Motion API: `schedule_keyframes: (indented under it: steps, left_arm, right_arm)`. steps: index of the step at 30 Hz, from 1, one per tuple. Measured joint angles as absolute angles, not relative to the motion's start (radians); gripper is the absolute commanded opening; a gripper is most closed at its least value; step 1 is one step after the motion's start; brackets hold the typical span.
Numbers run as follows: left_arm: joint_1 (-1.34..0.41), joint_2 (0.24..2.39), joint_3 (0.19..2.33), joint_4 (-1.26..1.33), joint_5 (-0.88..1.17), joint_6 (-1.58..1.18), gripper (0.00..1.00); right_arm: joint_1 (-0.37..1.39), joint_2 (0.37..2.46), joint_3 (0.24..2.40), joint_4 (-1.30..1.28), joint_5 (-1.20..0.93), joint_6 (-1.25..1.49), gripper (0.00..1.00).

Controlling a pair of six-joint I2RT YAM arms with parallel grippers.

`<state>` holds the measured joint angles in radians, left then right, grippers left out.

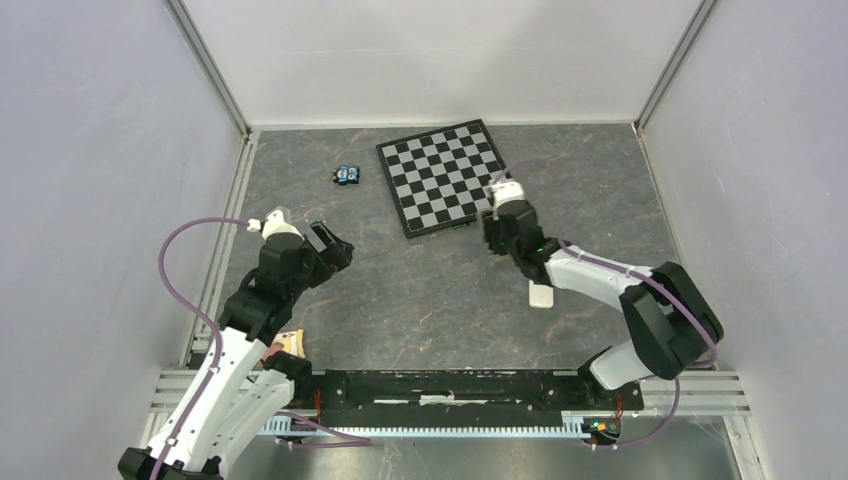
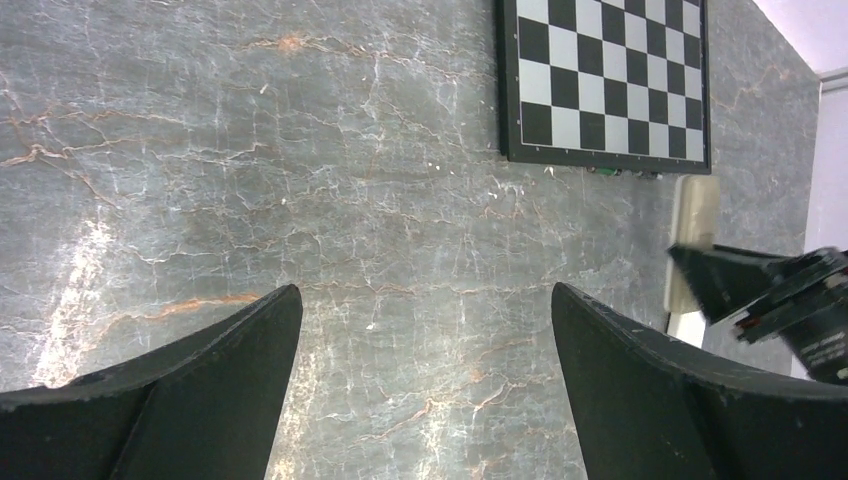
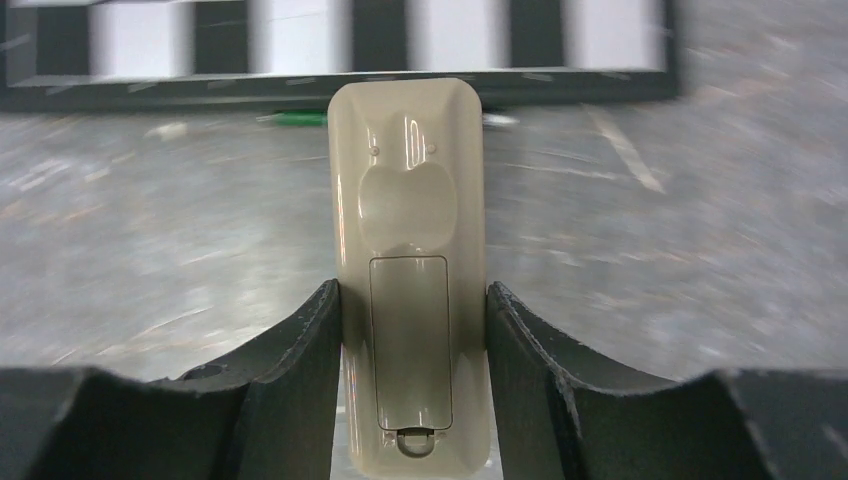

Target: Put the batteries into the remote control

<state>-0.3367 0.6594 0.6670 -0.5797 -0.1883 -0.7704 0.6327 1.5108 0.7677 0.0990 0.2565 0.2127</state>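
The right fingers clasped the cream, glossy plastic remote control by its long edges: light, rigid, probably slippery there. The left fingers stood released.

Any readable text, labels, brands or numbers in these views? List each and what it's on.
No readable text in any view.
remote control: plain tan back, no print visible.
chessboard: no letters or numbers visible along its border.
small blue object: light patches on top, too small to read.
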Motion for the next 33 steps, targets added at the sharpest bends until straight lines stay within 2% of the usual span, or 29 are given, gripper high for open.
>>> schedule_keyframes:
  steps: [11,17,19,22,24,28,33]
  left_arm:
    - [-0.337,0.675,0.667,-0.570,-0.134,-0.751,1.00]
    - [-0.337,0.686,0.666,-0.558,-0.101,-0.741,1.00]
    - [-0.337,0.693,0.666,-0.551,-0.095,-0.739,1.00]
    - [-0.337,0.701,0.666,-0.545,-0.091,-0.739,1.00]
    - [-0.337,0.702,0.665,-0.543,-0.085,-0.739,1.00]
    - [-0.337,0.701,0.664,-0.543,-0.076,-0.739,1.00]
    - [-0.337,0.695,0.664,-0.543,-0.075,-0.739,1.00]
  right_arm:
    - [0.199,1.435,0.609,0.069,0.353,0.292,0.30]
    - [0.063,1.430,0.584,0.058,0.346,0.293,0.31]
    - [0.040,1.431,0.569,0.058,0.338,0.292,0.38]
    - [0.028,1.431,0.558,0.059,0.327,0.292,0.65]
    - [0.028,1.431,0.558,0.059,0.324,0.299,0.77]
    - [0.028,1.417,0.558,0.038,0.316,0.310,0.87]
    - [0.038,1.314,0.557,-0.006,0.286,0.300,0.92]
